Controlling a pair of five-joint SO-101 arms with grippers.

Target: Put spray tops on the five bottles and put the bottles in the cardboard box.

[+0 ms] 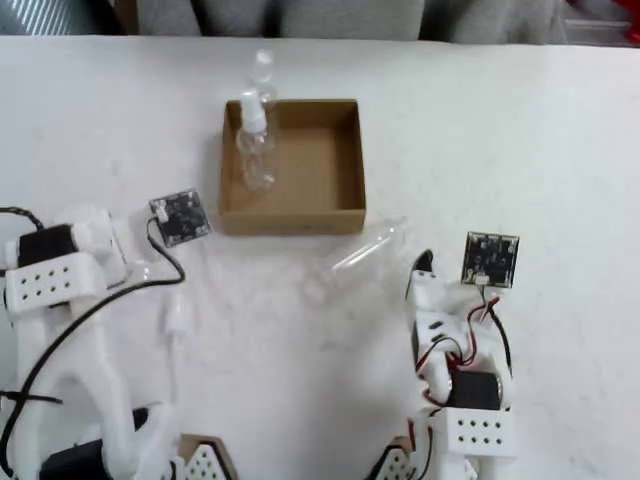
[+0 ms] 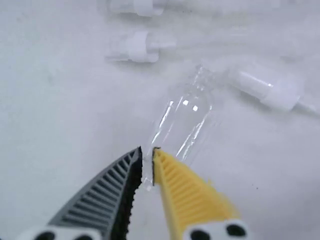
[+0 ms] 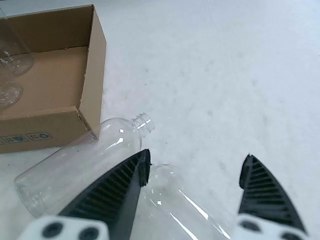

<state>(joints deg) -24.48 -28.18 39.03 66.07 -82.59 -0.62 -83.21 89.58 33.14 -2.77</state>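
Note:
In the left wrist view my left gripper point(image 2: 147, 151) is shut, its grey and yellow fingertips almost touching. A clear capless bottle point(image 2: 184, 117) lies on the table just beyond the yellow finger. Three white spray tops point(image 2: 134, 47) point(image 2: 136, 5) point(image 2: 270, 87) lie around it. My right gripper point(image 3: 196, 159) is open over another clear capless bottle point(image 3: 172, 202) lying between its black fingers. A second capless bottle point(image 3: 82, 157) point(image 1: 366, 247) lies against the front corner of the cardboard box point(image 3: 92, 75) point(image 1: 345, 215). Inside the box stands a bottle with a spray top point(image 1: 252, 140).
Another clear bottle point(image 1: 263, 70) stands just inside the box's far edge. A spray top point(image 1: 178, 318) lies beside the left arm. Both arms' wrist cameras point(image 1: 180, 218) point(image 1: 490, 258) and cables point(image 1: 90, 310) hang over the near table. The white table runs open to the right.

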